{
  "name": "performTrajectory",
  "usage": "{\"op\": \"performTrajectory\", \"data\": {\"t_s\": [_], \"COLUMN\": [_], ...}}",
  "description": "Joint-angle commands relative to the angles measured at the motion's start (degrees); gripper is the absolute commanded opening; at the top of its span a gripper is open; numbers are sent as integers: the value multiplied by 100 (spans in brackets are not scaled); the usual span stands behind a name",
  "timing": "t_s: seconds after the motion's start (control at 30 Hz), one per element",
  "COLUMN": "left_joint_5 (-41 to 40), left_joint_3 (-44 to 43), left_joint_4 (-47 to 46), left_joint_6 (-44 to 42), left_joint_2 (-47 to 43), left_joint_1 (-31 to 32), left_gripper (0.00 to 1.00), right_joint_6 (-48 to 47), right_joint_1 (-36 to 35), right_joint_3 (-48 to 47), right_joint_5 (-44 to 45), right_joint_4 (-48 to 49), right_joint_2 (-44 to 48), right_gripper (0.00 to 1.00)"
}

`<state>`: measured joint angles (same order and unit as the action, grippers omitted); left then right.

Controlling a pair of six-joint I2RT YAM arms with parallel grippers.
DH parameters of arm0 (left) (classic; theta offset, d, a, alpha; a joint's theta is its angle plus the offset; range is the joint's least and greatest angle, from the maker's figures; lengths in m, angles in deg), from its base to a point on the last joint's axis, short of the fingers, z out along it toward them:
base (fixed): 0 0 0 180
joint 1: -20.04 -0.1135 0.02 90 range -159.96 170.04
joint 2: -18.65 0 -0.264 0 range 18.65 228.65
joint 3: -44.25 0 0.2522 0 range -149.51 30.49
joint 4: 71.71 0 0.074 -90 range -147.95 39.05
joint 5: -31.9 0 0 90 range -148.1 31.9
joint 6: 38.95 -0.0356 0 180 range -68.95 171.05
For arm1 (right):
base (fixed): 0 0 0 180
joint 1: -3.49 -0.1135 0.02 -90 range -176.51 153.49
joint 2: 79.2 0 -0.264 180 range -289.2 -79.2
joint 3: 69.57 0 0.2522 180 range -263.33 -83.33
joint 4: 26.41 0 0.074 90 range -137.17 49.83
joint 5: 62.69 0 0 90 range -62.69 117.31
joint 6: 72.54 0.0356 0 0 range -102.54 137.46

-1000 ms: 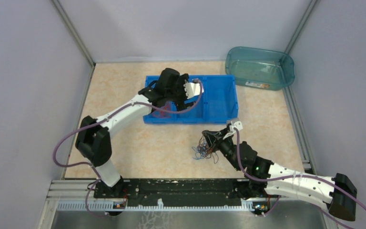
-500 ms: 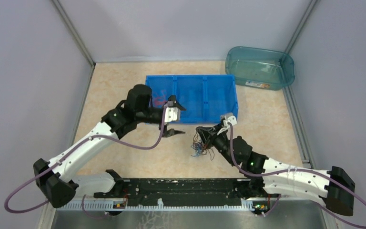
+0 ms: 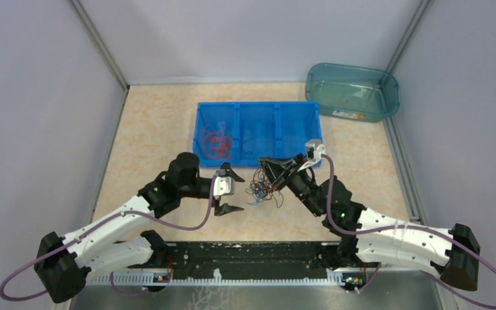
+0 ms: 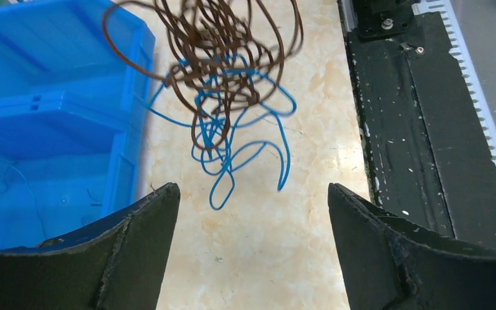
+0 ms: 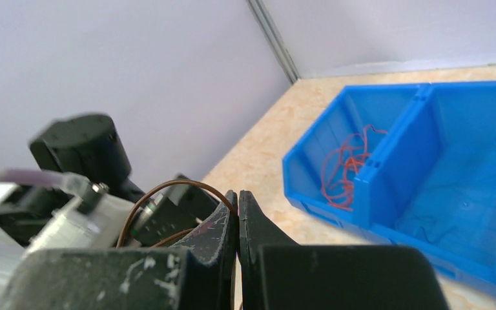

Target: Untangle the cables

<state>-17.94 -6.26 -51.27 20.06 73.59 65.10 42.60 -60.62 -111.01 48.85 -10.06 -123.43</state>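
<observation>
A small tangle of dark brown and blue cables (image 3: 263,186) hangs above the table just in front of the blue bin (image 3: 316,132). My right gripper (image 3: 265,163) is shut on a brown wire (image 5: 168,188) of this tangle and holds it up. My left gripper (image 3: 230,189) is wide open and empty, just left of the tangle. In the left wrist view the tangle (image 4: 223,84) hangs ahead of the open gripper (image 4: 253,194), blue loops lowest. A bunch of orange-red cables (image 3: 214,138) lies in the bin's left compartment and also shows in the right wrist view (image 5: 347,168).
The blue bin has three compartments. A teal tub (image 3: 352,91) stands at the back right. A black rail (image 3: 245,253) runs along the near edge. Grey walls enclose the table on three sides.
My left arm has pulled back from the blue bin to the near left of the tangle, its gripper open. My right gripper has lifted the tangle up and toward the bin.
</observation>
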Motion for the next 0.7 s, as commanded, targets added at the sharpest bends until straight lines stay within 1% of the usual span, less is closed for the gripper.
{"op": "performTrajectory", "data": {"t_s": [0.0, 0.1, 0.2, 0.33, 0.47, 0.5, 0.6, 0.67], "left_joint_5": [-403, -732, -1147, -1542, -1833, -1870, -2017, -2082], "left_joint_3": [432, 471, 531, 485, 413, 422, 424, 413], "left_joint_4": [-1261, -1492, -1797, -2112, -2048, -2037, -1911, -1708], "left_joint_6": [468, 540, 579, 602, 507, 499, 473, 314], "left_joint_2": [-323, -295, -194, 32, 156, 145, 74, -26], "left_joint_1": [250, 576, 896, 996, 996, 996, 996, 997], "left_gripper": [88, 84, 77, 68, 55, 51, 29, 16], "right_joint_6": [243, 331, 385, 420, 436, 424, 342, 283], "right_joint_1": [-23, -22, -22, -23, -22, -17, -21, -22], "right_joint_3": [-491, -613, -687, -725, -705, -701, -691, -659], "right_joint_5": [-81, -55, -24, 33, 117, 128, 160, 210], "right_joint_4": [577, 679, 795, 863, 873, 877, 846, 791], "right_joint_2": [112, 50, -1, -29, 11, 25, 51, 86], "right_gripper": [0, 0, 0, 0, 0, 0, 0, 0]}}
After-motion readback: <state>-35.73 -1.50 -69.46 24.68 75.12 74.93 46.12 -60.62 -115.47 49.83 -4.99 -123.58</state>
